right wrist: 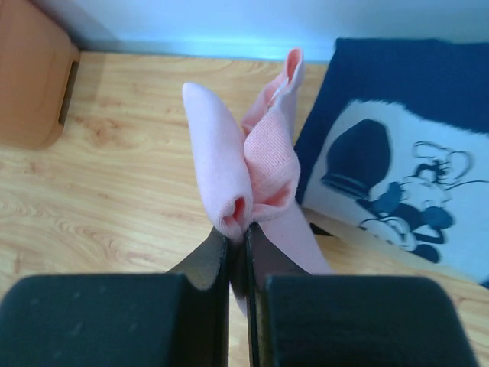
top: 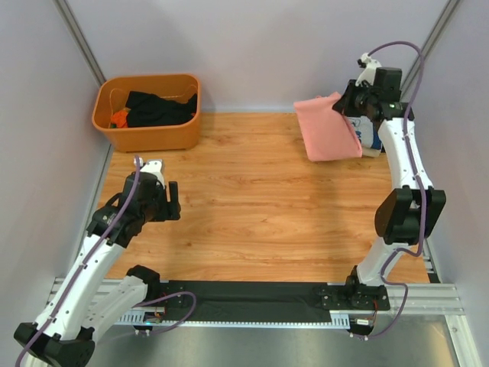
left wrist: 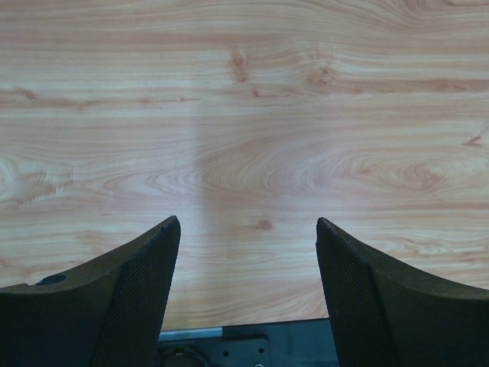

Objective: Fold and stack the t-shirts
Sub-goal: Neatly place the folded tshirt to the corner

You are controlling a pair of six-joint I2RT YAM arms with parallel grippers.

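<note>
Wood-grain desk (top: pixel 252 199) below, our left gripper (left wrist: pixel 248 229) hangs spread; our right gripper (right wrist: pixel 237 233) pinches only a bunch of the pink t-shirt (right wrist: pixel 214 160), which we fear could slip and unfold.

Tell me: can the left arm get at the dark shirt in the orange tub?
Probably yes: the left pincer is open and empty, and the dark shirt lies uncovered in the orange tub ahead.

Soft pink cloth shirt (right wrist: pixel 267 164), matt wood-grain table (top: pixel 252 199), plastic tub (top: pixel 153 138).
</note>
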